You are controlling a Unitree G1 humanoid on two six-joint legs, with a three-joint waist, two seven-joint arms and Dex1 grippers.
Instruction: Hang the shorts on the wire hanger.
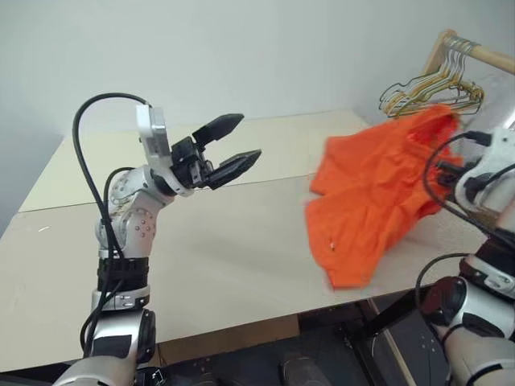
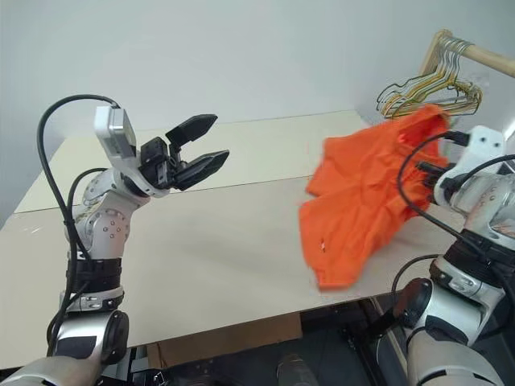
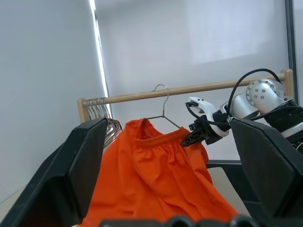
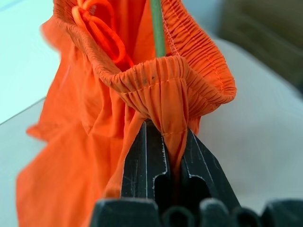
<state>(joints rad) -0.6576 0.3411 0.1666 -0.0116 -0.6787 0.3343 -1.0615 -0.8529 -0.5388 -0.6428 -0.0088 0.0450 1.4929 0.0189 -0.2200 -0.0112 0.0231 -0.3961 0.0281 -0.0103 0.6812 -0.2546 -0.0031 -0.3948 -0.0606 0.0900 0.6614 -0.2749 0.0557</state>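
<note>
R gripper [image 4: 163, 137]: fingers clamped on gathered waistband of shorts [image 1: 378, 193]. Wire hanger [image 3: 163, 111] rises just beyond the pinch, inside waistband; lower part hidden by fabric, hook on wooden rail [image 3: 189, 90]. L gripper [image 1: 229, 149]: fingers apart, empty, well apart from shorts. Spare hangers [image 1: 434, 84] bunched at rail end, count unclear.
</note>
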